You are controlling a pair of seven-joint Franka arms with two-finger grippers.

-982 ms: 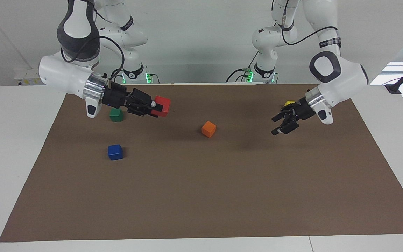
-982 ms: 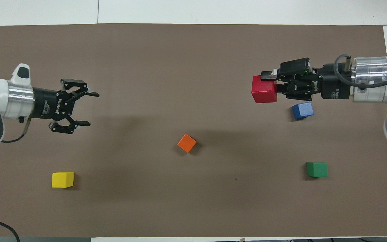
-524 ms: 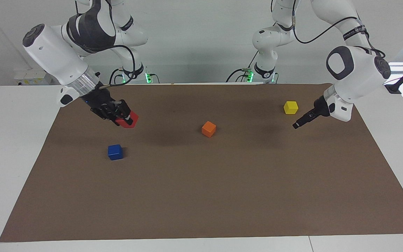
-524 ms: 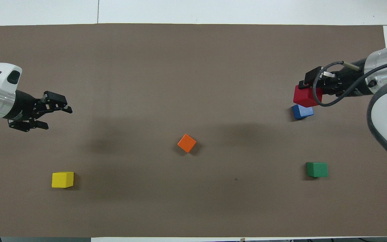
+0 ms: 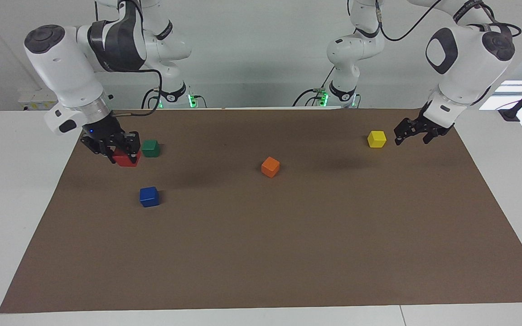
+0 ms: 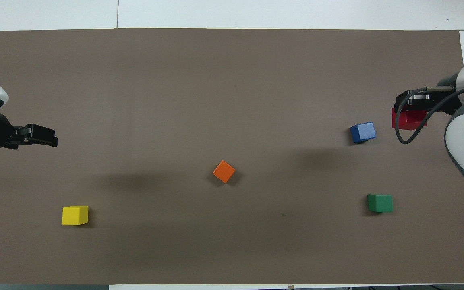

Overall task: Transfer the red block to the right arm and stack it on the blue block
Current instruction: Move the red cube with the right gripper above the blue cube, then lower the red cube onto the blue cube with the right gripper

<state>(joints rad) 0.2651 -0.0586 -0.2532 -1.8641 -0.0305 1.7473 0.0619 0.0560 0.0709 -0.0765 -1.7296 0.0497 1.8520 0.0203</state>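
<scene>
My right gripper point(image 5: 124, 154) is shut on the red block point(image 5: 129, 161) and points down, holding it in the air over the mat's edge at the right arm's end. In the overhead view the red block point(image 6: 406, 122) shows under the right gripper point(image 6: 410, 112), beside the blue block point(image 6: 362, 132) and apart from it. The blue block point(image 5: 149, 196) sits alone on the brown mat point(image 5: 261, 253). My left gripper point(image 5: 412, 134) is open and empty, raised over the mat at the left arm's end beside the yellow cube point(image 5: 376, 138). It also shows in the overhead view point(image 6: 48, 139).
An orange cube point(image 5: 270, 166) sits mid-mat point(image 6: 224, 171). A dark green cube point(image 5: 151, 148) sits nearer to the robots than the blue block point(image 6: 380, 203). The yellow cube point(image 6: 75, 215) lies toward the left arm's end.
The right gripper swung down and carried the red block across, over the blue block, toward the right arm's end. The left gripper drew back toward the left arm's end, past the yellow cube.
</scene>
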